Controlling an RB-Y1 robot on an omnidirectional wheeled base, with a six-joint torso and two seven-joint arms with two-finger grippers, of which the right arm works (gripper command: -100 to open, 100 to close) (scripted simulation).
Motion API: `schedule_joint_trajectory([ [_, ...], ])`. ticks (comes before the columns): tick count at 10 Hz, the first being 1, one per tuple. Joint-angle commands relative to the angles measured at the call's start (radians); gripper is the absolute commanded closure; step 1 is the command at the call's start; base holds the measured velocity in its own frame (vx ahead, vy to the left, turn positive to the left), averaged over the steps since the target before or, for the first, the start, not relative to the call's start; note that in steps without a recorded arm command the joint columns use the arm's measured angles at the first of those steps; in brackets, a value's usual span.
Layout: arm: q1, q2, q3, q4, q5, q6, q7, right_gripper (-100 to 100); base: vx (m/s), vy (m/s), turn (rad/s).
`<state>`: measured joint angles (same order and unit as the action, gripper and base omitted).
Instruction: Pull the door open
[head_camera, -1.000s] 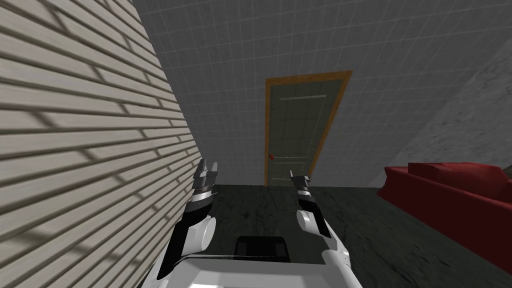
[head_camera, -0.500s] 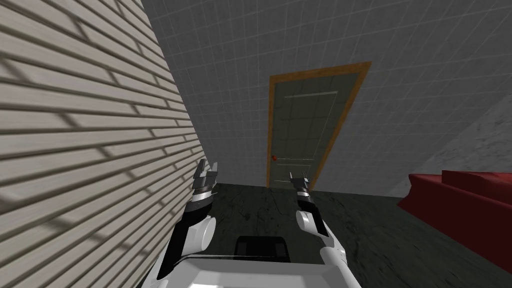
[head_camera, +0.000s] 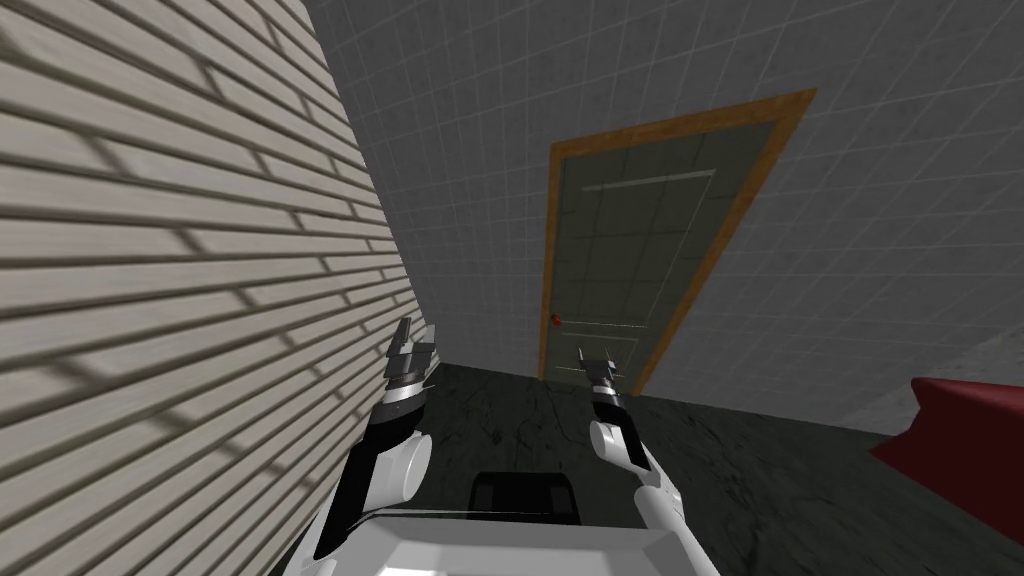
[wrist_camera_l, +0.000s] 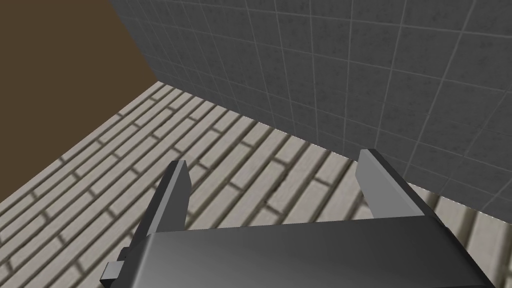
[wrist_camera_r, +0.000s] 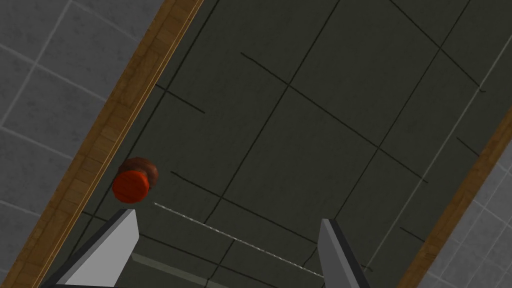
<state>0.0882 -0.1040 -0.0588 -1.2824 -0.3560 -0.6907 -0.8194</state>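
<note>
Approach to the door (head_camera: 640, 250), which stands shut in its brown wooden frame (head_camera: 672, 123) in the grey tiled wall (head_camera: 480, 150). Compared with a second ago, the door takes up more of the head view. The red sofa (head_camera: 960, 440), well off to the door's right, has slid toward the picture's edge. This shift is the robot's own advance and turn, not a move of the things. The red knob (wrist_camera_r: 131, 184) sits at the door's left edge, just inside the frame. The right hand (wrist_camera_r: 227, 217), fingers spread wide and empty, points at the door's lower panels; the knob lies just past one fingertip, outside the gap. The left hand (wrist_camera_l: 274, 160), equally wide and empty, is raised to the door's left, near the pale brick wall (head_camera: 180, 280). The task appears to be at the reach stage: the right hand likely must shift toward the knob before closing, and no pull has begun.
</note>
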Motion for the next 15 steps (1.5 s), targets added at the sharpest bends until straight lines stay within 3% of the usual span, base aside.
schedule_joint_trajectory([
  [1, -0.016, -0.003, 0.0, 0.05, -0.016, -0.014, -0.032, -100, 0.056, -0.017, 0.1],
  [3, -0.03, -0.005, 0.0, 0.091, -0.03, -0.023, -0.058, -100, 0.069, -0.031, 0.137],
  [8, -0.093, -0.012, 0.0, 0.258, -0.094, -0.064, -0.18, -100, 0.073, -0.05, 0.159],
  [9, -0.093, -0.012, 0.0, 0.266, -0.094, -0.064, -0.18, -100, 0.055, -0.039, 0.041],
  [12, -0.127, -0.015, -0.001, 0.362, -0.129, -0.086, -0.246, -100, 0.052, -0.035, 0.124],
  [13, -0.127, -0.015, -0.001, 0.362, -0.129, -0.086, -0.246, -100, 0.05, -0.042, 0.062],
  [15, -0.147, -0.017, -0.001, 0.419, -0.149, -0.1, -0.286, -100, 0.049, -0.034, 0.12],
])
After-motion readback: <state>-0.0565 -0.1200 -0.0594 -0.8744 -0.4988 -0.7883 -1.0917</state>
